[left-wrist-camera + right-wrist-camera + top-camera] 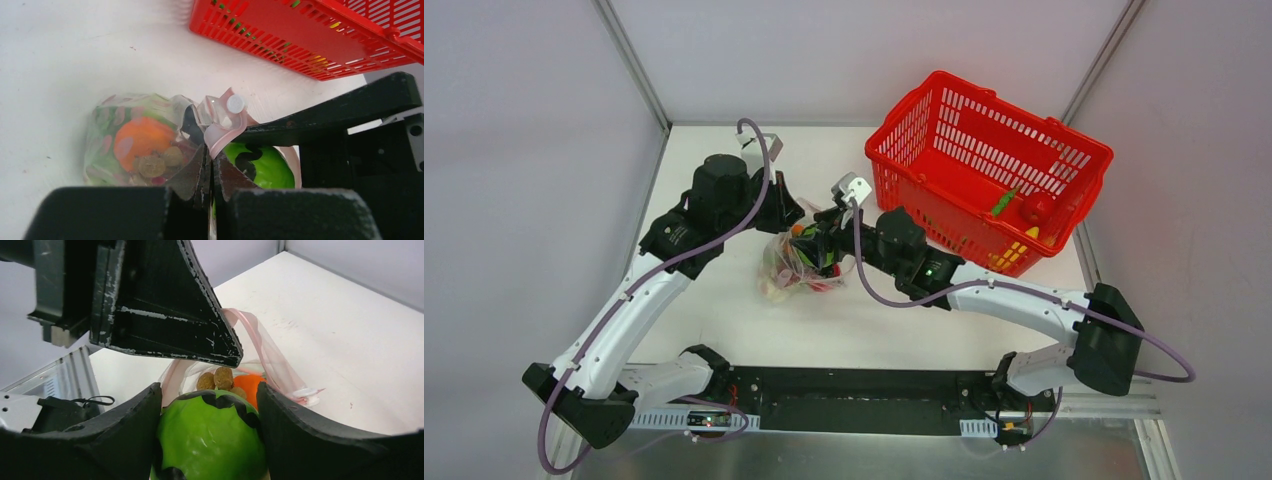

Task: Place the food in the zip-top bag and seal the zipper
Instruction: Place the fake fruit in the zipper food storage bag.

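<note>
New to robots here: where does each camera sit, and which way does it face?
Top external: above and behind the arms, looking down on table, zip-top bag, red basket; both arms show.
Left wrist: on the left arm, looking along shut left fingers pinching the zipper.
Right wrist: on the right arm, looking past right fingers gripping a green round fruit.
Both wrist views share that fruit.

The white-and-black left arm (629, 310) at 8 o'clock and its twin right arm (1024, 298) at 4 o'clock wear white shells between chunky black joint housings. Each trails a looping purple cable (759, 160). The left hand (210, 160) has scuffed black wedge fingers (165, 315).
</note>
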`<state>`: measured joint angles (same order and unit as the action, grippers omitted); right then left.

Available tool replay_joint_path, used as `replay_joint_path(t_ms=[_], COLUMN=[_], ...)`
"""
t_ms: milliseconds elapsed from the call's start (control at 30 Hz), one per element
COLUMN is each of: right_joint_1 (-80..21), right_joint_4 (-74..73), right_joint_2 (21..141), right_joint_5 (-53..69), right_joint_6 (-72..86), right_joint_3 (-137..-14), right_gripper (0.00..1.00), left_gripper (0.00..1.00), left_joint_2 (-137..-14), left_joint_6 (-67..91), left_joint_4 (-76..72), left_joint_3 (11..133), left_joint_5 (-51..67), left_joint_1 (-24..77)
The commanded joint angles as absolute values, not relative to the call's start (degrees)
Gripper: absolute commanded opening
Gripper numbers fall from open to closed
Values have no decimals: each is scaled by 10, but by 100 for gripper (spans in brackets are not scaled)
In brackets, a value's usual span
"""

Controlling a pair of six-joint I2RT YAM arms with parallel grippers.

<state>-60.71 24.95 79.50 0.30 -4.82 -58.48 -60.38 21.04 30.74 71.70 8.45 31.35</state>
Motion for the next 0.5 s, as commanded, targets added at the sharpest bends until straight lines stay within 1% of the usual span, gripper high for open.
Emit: replay_joint_path(t_ms=[0, 67, 100, 233, 333, 467], right_joint_1=[-614, -614, -613, -614, -613, -613], right_joint_4=[312, 292, 275, 204, 176, 164], right_joint_2=[784, 773, 768, 760, 759, 717], right_joint_5=[-83, -74, -66, -43, -71, -68], right_joint_6=[-92, -88, -82, -68, -69, -48], right_joint_3=[-573, -584, -593, -638, -653, -648], right_gripper=[61, 73, 77, 85, 86, 85], left_gripper=[0, 0, 0, 0, 0, 0], left_joint_2=[-578, -574, -575, -576, -576, -573], left_joint_6=[223, 222, 221, 219, 220, 219], left_joint_4=[275, 270, 269, 267, 260, 265], left_joint_3=[714, 711, 710, 710, 709, 705], left_joint_5=[83, 83, 84, 88, 100, 95], left_joint_1=[303, 301, 301, 299, 299, 298])
